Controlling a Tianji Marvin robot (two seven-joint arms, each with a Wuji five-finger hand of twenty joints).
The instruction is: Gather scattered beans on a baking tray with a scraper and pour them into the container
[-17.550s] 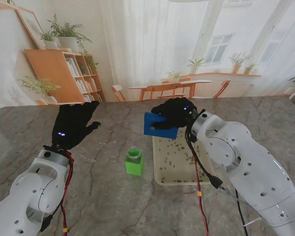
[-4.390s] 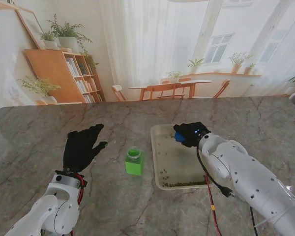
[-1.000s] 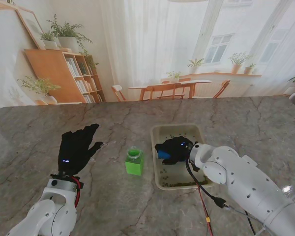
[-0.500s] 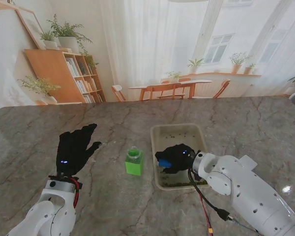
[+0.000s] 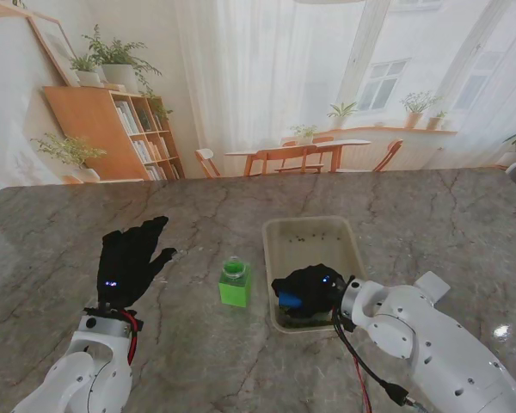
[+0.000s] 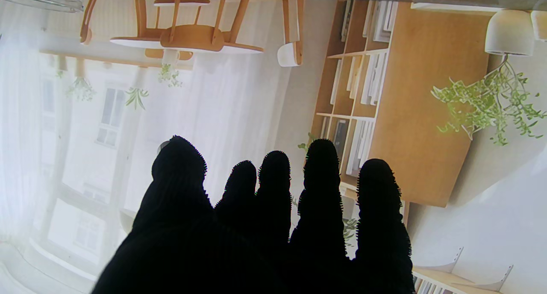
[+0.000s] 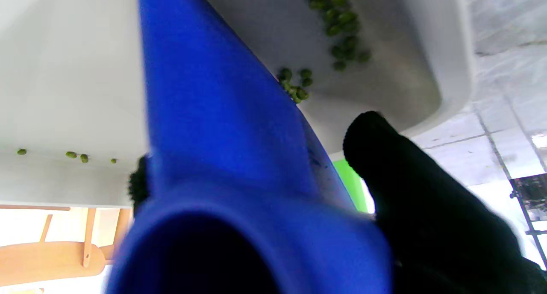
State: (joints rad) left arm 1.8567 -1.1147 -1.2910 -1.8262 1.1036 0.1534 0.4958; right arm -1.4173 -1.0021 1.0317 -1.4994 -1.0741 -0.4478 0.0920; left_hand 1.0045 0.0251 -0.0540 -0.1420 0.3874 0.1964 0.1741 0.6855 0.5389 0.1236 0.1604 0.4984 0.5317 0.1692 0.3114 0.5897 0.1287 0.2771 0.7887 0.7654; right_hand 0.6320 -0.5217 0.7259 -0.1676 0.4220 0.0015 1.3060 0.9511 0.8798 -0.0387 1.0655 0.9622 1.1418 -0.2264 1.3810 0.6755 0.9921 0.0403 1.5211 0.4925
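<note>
A smooth blue plastic scraper [image 7: 222, 114] is gripped by the black-gloved right hand [image 5: 308, 290] at the nearer end of the pale rectangular baking tray [image 5: 279, 237], where small round green beans [image 7: 337, 24] are heaped. A green square container [image 5: 235, 283] stands just left of the tray on the veined marble table [image 5: 198, 344]. The black-gloved left hand [image 5: 131, 256] is held empty, fingers spread, well apart from it.

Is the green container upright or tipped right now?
Upright. The green container stands on its base on the table, its round mouth facing up, left of the baking tray. Neither robot hand touches it.
</note>
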